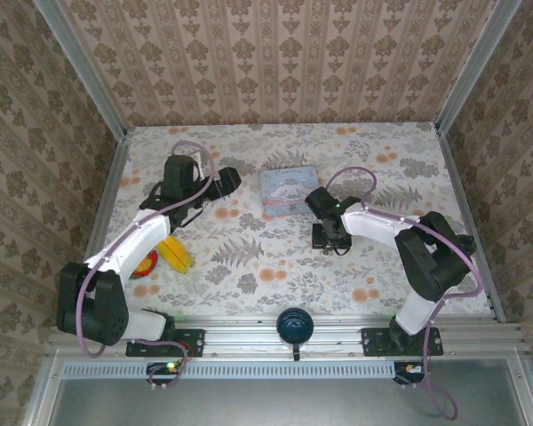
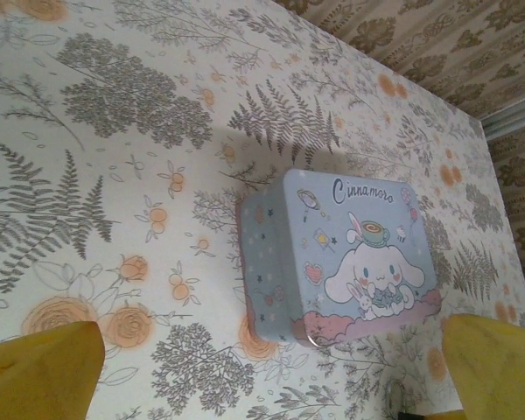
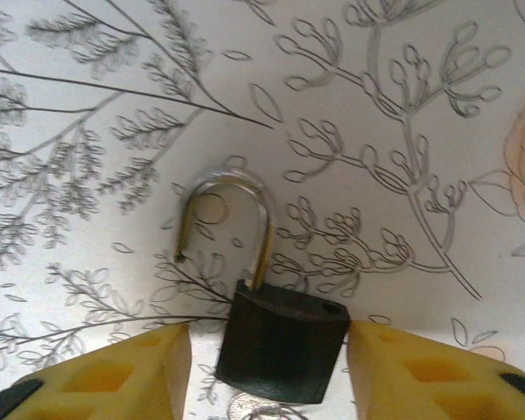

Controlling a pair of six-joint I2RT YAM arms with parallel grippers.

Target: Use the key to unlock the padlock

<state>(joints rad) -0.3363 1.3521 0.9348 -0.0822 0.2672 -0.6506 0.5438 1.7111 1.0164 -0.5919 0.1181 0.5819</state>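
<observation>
Black and squarish, the padlock (image 3: 284, 350) has a thin silvery shackle (image 3: 232, 223) swung up, one leg free of the body. It lies flat on the surface (image 3: 420, 105), a pale sheet printed with ferns and orange flowers, inside walls (image 1: 275, 53) of brown damask paper. The padlock sits between the yellow fingers of the right end effector (image 3: 269, 341), which is parted and grips nothing. The left end effector (image 2: 262, 367) is spread wide and empty, facing a pale blue Cinnamoroll tin (image 2: 341, 254).
</observation>
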